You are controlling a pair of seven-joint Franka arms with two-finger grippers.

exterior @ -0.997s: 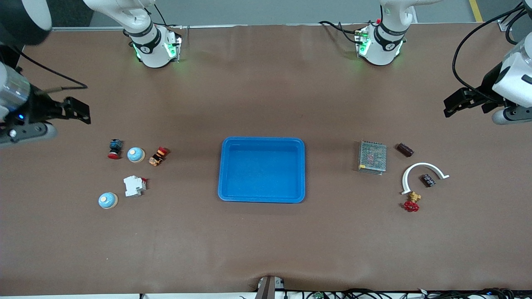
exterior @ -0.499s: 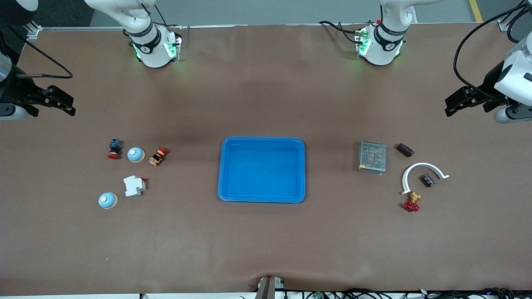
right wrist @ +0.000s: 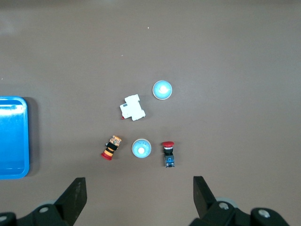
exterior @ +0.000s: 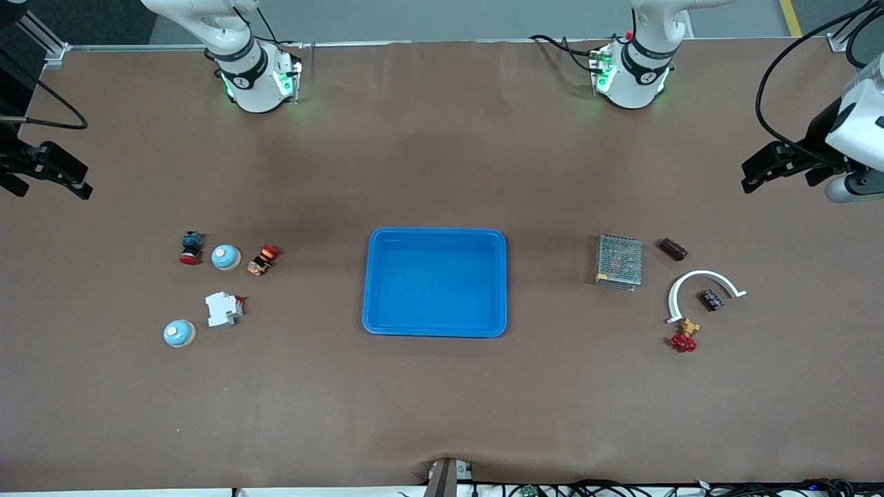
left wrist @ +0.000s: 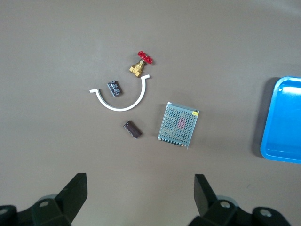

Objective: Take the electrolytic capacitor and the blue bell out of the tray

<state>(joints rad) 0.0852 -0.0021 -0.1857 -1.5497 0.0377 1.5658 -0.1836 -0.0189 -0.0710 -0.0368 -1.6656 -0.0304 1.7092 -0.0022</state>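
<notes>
From my station I see both arms built of glossy white rounded shells with black ring bands at the joints, their bases [exterior: 257,76] [exterior: 630,72] glowing green at small indicator lights and trailing black cables across the tabletop. The left gripper [exterior: 777,164] is matte black and angular, bolted under a white wrist housing with a grey cylindrical part and thick black cables looping above it; the right gripper [exterior: 48,169] is the same black hardware with a thin black cable arcing off it. In the wrist views I see each gripper's black fingers [left wrist: 75,195] [right wrist: 75,197] as flat tapered blades, rising from grey-black mounts with round screw holes.
</notes>
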